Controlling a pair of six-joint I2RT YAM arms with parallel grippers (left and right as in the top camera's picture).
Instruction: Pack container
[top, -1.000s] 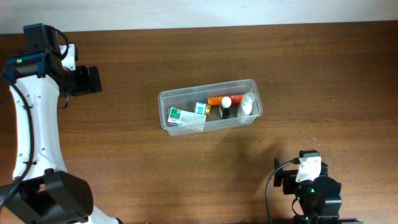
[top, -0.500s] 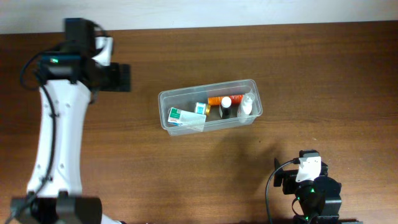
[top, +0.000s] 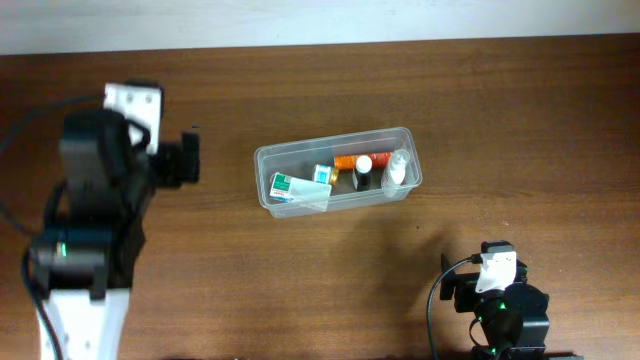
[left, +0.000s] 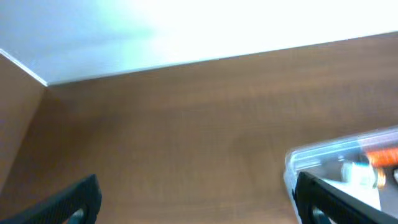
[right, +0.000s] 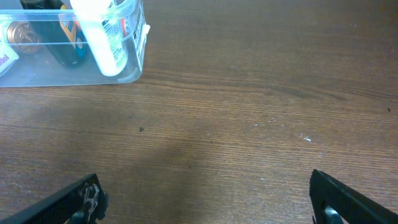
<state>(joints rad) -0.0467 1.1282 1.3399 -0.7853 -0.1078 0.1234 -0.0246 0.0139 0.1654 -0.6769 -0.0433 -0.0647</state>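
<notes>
In the container (top: 300, 144), boxes (top: 285, 186) lie left of bottles (top: 397, 168).

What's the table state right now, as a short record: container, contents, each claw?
container: clear tub, mid-table, open top
contents: green-and-white box, orange bottle, black bottle with white cap, translucent bottle
left claw: open, empty, to the left of the container, not touching it
right claw: open, empty, apart from the container

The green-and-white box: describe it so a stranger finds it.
On the wooden table, find the clear container near the middle. The green-and-white box lies at its left end. It is the largest, leftmost item inside; the bottles sit farther right.
</notes>
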